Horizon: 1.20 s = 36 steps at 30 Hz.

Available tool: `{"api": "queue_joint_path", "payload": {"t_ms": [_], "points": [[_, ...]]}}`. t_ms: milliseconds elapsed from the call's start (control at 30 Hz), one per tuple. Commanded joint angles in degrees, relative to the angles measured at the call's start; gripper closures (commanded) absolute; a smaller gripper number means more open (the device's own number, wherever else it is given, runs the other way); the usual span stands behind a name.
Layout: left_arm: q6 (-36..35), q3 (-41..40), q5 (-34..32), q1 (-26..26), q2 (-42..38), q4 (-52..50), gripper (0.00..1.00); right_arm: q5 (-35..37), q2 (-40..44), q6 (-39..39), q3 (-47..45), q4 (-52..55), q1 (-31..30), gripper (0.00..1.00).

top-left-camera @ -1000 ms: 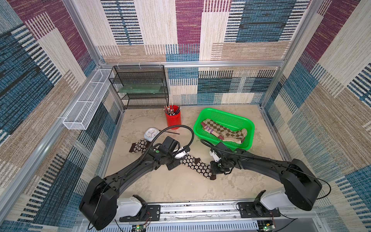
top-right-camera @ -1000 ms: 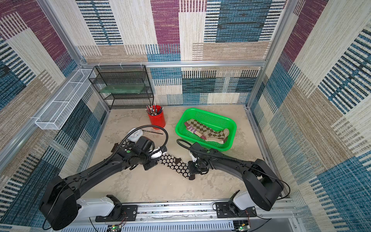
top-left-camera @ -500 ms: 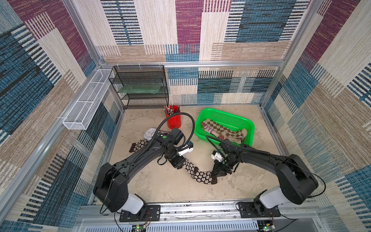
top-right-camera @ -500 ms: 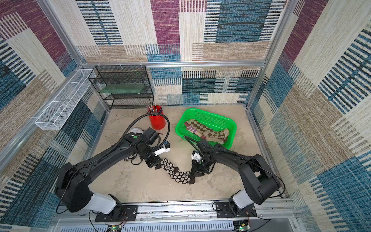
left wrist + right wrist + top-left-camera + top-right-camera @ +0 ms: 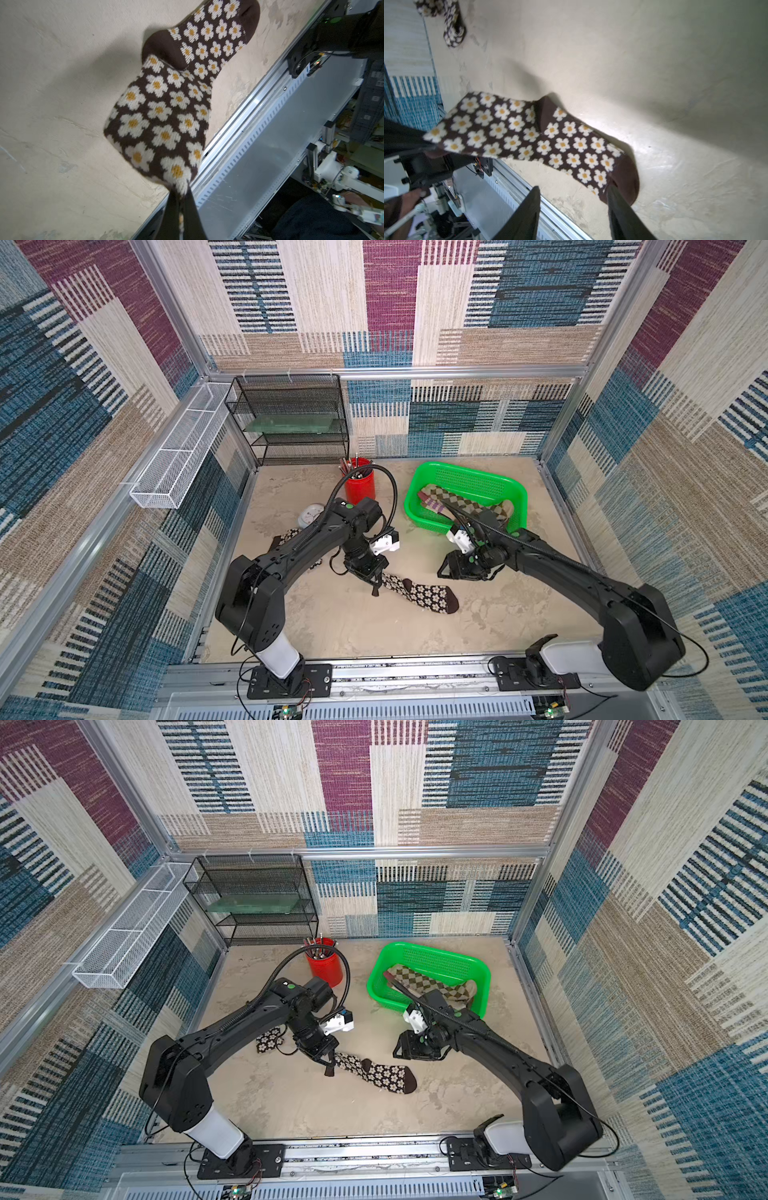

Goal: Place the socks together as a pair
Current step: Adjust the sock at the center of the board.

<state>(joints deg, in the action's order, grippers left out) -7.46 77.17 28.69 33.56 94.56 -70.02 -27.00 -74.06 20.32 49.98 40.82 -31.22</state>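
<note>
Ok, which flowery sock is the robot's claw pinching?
The stretched-out flowery sock: the left claw pinches its cuff end. The other flowery sock lies crumpled, partly hidden by the left arm, with no claw on it.

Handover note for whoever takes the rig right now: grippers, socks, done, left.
Left gripper: shut on the cuff of the flower sock, toe end on the table.
Right gripper: open, holding nothing, near that sock's toe.
Second flower sock: under the left arm, apart.
Argyle socks: in the green basket.
Done: argyle socks binned. Left: lay the flower socks together.
</note>
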Motion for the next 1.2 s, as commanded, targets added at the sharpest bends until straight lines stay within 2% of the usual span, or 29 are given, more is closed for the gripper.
{"api": "queue_joint_path", "payload": {"t_ms": [0,133,300,433,567,667,833,967,1167], "points": [[4.1,0.8,8.5,-0.8,0.2,-1.4,1.00,5.0,5.1,0.2,-2.2,-4.8,-7.0,0.40],[5.9,1.6,15.3,-1.9,0.9,-1.4,1.00,6.6,8.6,3.1,-7.4,-11.2,-13.8,0.37],[7.2,4.0,20.2,-2.3,1.3,-1.4,1.00,7.1,7.1,2.9,-8.9,-17.6,-19.8,0.33],[7.6,5.2,21.1,-2.4,1.3,-1.4,1.00,9.6,2.9,2.7,-8.8,-20.0,-20.9,0.32],[7.7,4.5,20.8,-2.5,0.9,-1.4,1.00,16.6,-1.5,3.8,-7.7,-21.0,-19.9,0.34],[7.7,3.8,20.9,-2.5,0.6,-1.4,1.00,19.5,-4.7,3.7,-6.5,-22.5,-18.3,0.39],[7.9,3.0,19.2,-3.0,0.1,-1.4,1.00,21.0,-10.1,1.8,-1.9,-21.3,-14.6,0.69],[9.1,2.0,14.3,-3.6,-0.6,-1.3,1.00,16.5,-10.6,-1.6,1.1,-20.0,-10.6,0.78],[12.3,2.8,0.2,-4.0,-0.3,-1.4,1.00,1.2,-19.0,-7.0,10.5,-13.8,-5.1,0.88]]}}
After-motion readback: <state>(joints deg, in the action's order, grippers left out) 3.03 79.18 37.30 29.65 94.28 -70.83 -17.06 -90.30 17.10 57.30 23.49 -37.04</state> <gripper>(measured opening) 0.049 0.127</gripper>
